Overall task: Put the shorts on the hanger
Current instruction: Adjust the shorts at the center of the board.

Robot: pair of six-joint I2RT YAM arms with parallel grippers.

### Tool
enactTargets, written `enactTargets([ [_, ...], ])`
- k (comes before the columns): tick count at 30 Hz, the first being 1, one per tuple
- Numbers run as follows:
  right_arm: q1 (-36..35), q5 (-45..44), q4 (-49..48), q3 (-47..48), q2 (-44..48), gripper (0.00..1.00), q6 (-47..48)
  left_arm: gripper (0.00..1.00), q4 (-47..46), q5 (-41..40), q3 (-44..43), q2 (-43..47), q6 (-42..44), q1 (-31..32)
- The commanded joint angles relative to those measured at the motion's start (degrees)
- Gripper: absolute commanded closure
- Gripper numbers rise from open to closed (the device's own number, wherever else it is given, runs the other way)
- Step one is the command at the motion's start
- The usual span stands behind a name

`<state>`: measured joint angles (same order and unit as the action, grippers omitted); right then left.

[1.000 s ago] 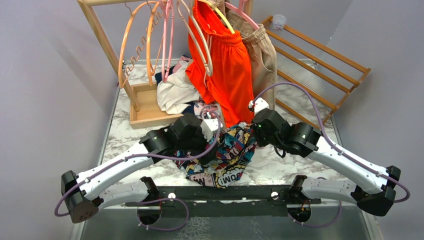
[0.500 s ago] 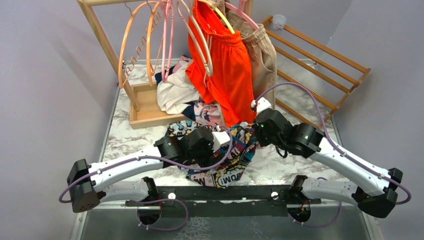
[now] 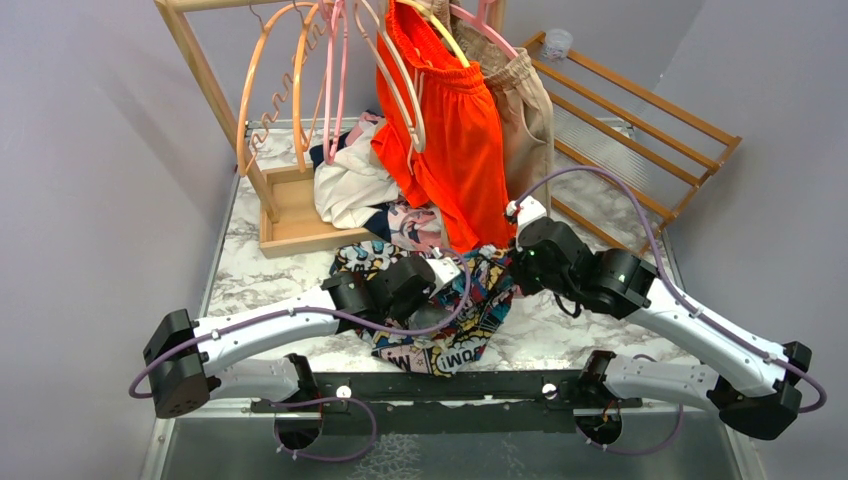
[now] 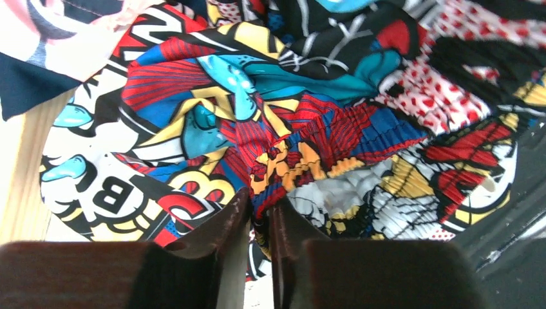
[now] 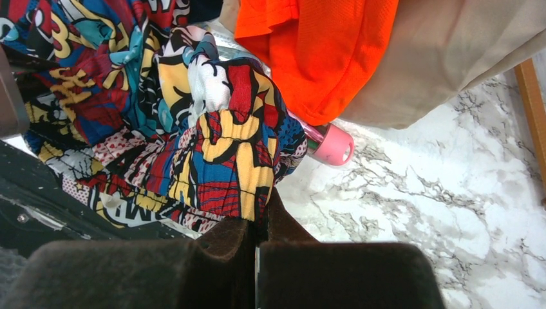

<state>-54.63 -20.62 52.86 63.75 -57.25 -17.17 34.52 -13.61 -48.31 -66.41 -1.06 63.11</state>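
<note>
A marble-patterned table (image 3: pixel 560 325) fills the floor of the scene. At its far left stands a wooden clothes rack (image 3: pixel 205 80), and a slatted wooden frame (image 3: pixel 630 110) leans at the far right. Bright orange shorts (image 3: pixel 460 140) hang from the rack near the middle, with beige shorts (image 3: pixel 525 110) just to their right. Below and left of the orange shorts, a heap of white and dark clothes (image 3: pixel 350 185) spills over the rack's wooden base tray (image 3: pixel 290 215).

The comic-print shorts (image 3: pixel 478 305) lie crumpled on the table at the near centre, between the two arms and just in front of the hanging orange shorts, their near edge reaching the dark bar at the table's near edge.

The left gripper (image 4: pixel 259 207) comes in from the left over the shorts. Its fingers are drawn nearly together, with a gathered fold of the printed fabric pinched in the narrow gap. The right gripper (image 5: pixel 257 224) sits at the shorts' far right edge, pressed together on a bunched fold that rises above its fingertips.

On the rack, orange hangers (image 3: pixel 243 110) and pink hangers (image 3: pixel 335 90) hang at the left, and a pale cream hanger (image 3: pixel 410 100) curves across the orange shorts. A pink rounded tip (image 5: pixel 333 145) pokes out from under the orange shorts, just beside the comic-print shorts.
</note>
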Motion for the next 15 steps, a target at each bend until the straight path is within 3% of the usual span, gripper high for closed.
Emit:
enactTargets([
  [1,0.25,2.95,-0.5,0.58,1.41,0.99,-0.76,0.95,-1.22,-5.92,-1.64,0.78,-2.29,0.08],
  [2,0.25,3.93,-0.81,0.67,1.58,0.99,-0.73,1.0,-1.28,-7.52,-2.06,1.41,-3.41,0.08],
  [11,0.24,14.34,-5.0,2.58,2.13,0.99,0.18,1.0,-4.1,-9.16,-9.04,12.23,-12.84,-0.02],
  [15,0.23,16.56,-8.65,-0.15,2.52,0.99,-1.22,1.0,-8.12,-9.77,-7.31,18.65,-20.52,-0.01],
])
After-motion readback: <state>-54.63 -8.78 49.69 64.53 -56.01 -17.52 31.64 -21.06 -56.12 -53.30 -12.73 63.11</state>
